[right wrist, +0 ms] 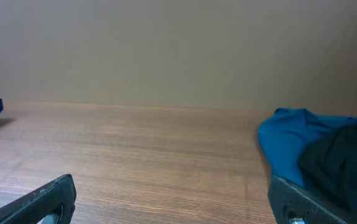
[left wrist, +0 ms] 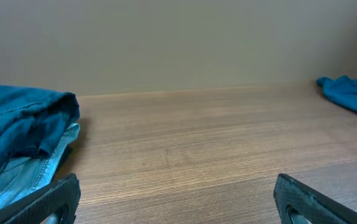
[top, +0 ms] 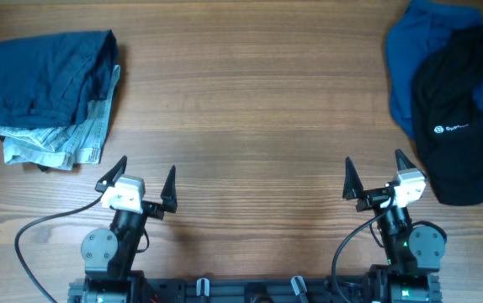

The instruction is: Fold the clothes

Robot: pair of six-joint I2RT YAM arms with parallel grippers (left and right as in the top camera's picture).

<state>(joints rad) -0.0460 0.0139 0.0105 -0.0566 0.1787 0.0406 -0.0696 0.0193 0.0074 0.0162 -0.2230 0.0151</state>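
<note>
Small white logo and wordmark on the black garment, perhaps starting "Sy", otherwise illegible.

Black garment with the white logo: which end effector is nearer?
Right. The right end effector sits just beside the black garment, at its near edge; the left end effector is far across the table, by the navy and denim pile.

- Overhead: fixed high, looking straight down. It takes in the whole surface, with the arm bases at 6 o'clock.
- Left wrist: on the left gripper, low and close over the surface, facing 12 o'clock. The navy garment is near at 9 o'clock.
- Right wrist: on the right gripper, equally low, facing 12 o'clock. The blue garment is at 3 o'clock.
- Shared: all three views show the bare mid-surface and the blue garment.
</note>
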